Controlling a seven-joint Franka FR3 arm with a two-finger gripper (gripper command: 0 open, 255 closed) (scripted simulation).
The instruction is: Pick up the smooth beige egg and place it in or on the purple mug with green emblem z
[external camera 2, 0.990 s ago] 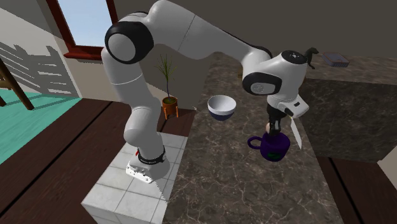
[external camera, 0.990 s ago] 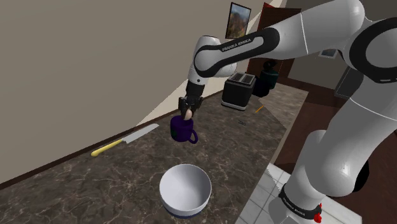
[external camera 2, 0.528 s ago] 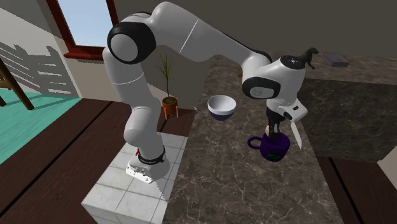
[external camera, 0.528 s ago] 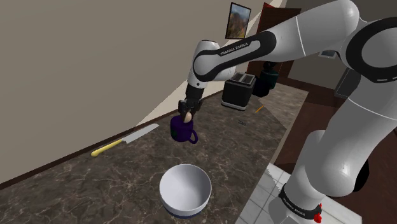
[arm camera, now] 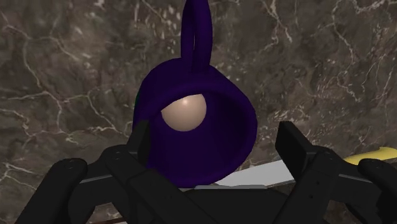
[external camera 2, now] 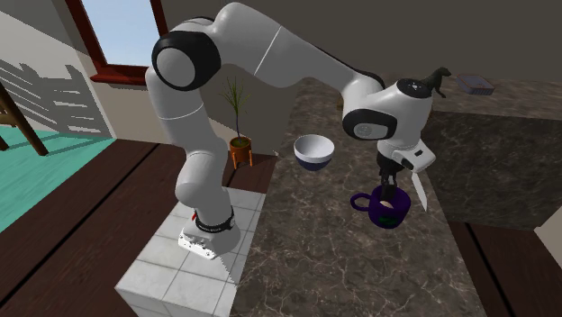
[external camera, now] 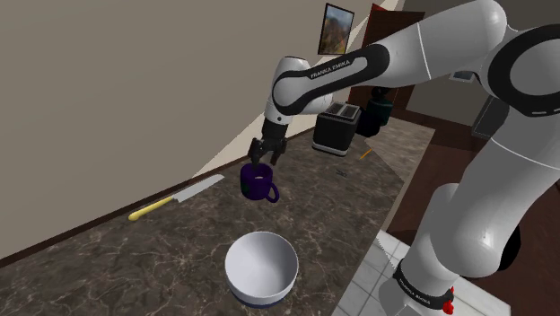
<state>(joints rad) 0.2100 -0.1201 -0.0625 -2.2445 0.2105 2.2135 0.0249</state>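
Whereas half a second earlier the all-black two-finger gripper [external camera: 262, 156] was clasping the smooth beige egg directly above the dark purple mug [external camera: 258, 185], its fingers are now standing apart and gripping nothing. The egg [arm camera: 184, 113] is resting inside the mug, below the rim and against the inner wall. The second exterior view is showing the same pale round shape in the mug's mouth. The mug is standing upright on the dark veined stone counter [external camera: 135, 260], in the same spot as before.

Assessment: the release is reading as complete and the placement as achieved. The gripper is hovering just above the mug, one finger over each side of the rim. The remaining concern is the withdrawal. A straight lift away from the mug is looking safest, since any sideways drift is risking a finger catching the rim or the looped handle and tipping the mug.

A white round bowl [external camera: 260, 267] and a yellow-handled knife [external camera: 177, 197] are lying apart from the mug and are playing no part.
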